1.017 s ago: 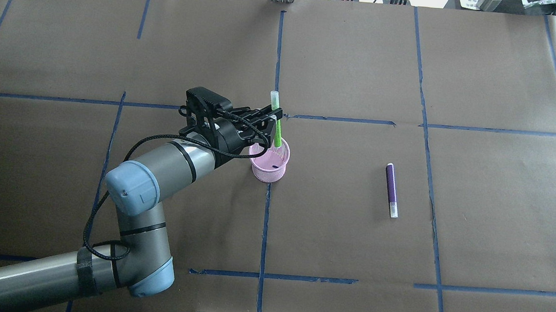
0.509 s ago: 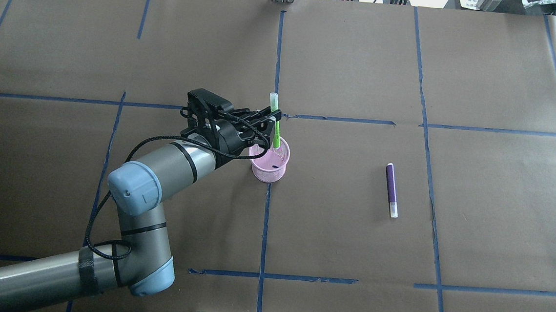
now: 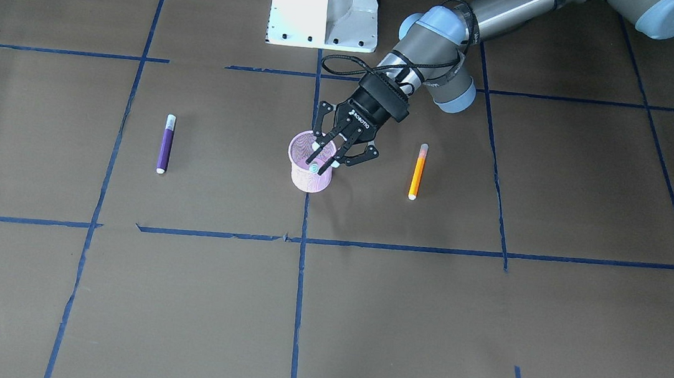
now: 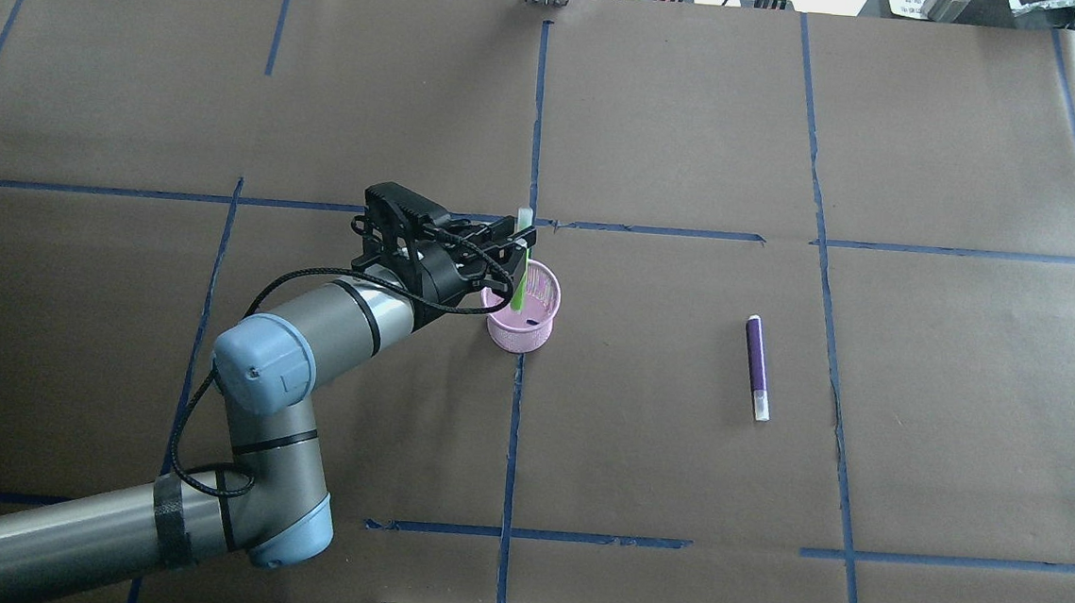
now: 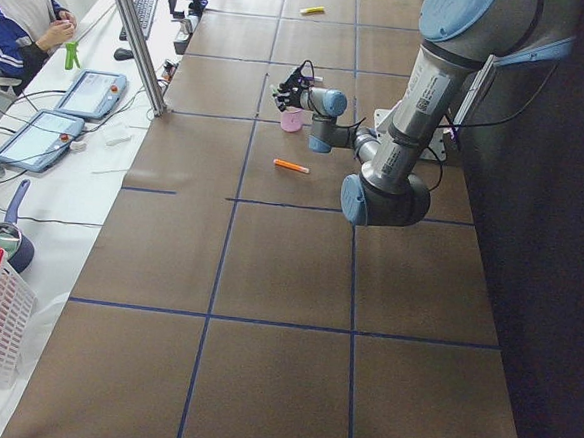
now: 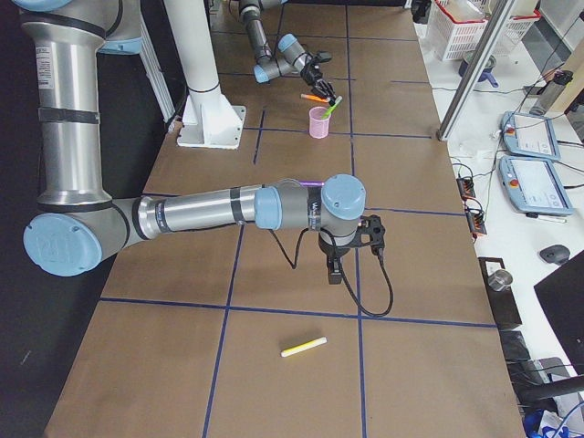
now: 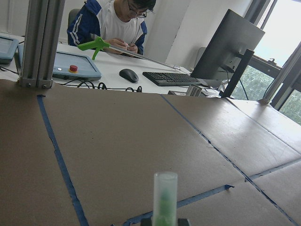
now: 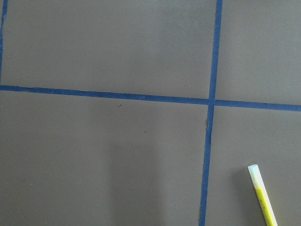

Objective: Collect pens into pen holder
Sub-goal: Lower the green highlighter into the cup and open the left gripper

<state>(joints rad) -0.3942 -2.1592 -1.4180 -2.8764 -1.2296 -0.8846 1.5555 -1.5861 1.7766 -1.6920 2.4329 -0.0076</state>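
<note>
The pink mesh pen holder [image 4: 521, 329] [image 3: 310, 180] stands at the table's middle. My left gripper [image 4: 521, 242] [image 3: 321, 163] hangs over its rim, shut on the green pen [image 4: 520, 281]. That pen stands nearly upright with its lower end inside the cup, and its pale cap [image 7: 165, 197] sticks up above my fingers. An orange pen [image 3: 418, 171] lies on my left of the cup and a purple pen [image 4: 757, 369] on my right. The yellow pen [image 6: 303, 347] [image 8: 263, 197] lies near my right gripper [image 6: 335, 272], which points down; it is open.
The white robot base [image 3: 325, 6] stands at my edge of the table. Blue tape lines cross the brown paper cover. Beyond the far edge a person [image 7: 117, 19] sits at a desk with tablets, a keyboard and a monitor. A metal post [image 7: 42, 42] rises at that edge.
My left gripper has come down and slightly toward me with the green pen. The pen now sits deeper in the pen holder and stands more upright. The purple pen has not moved.
</note>
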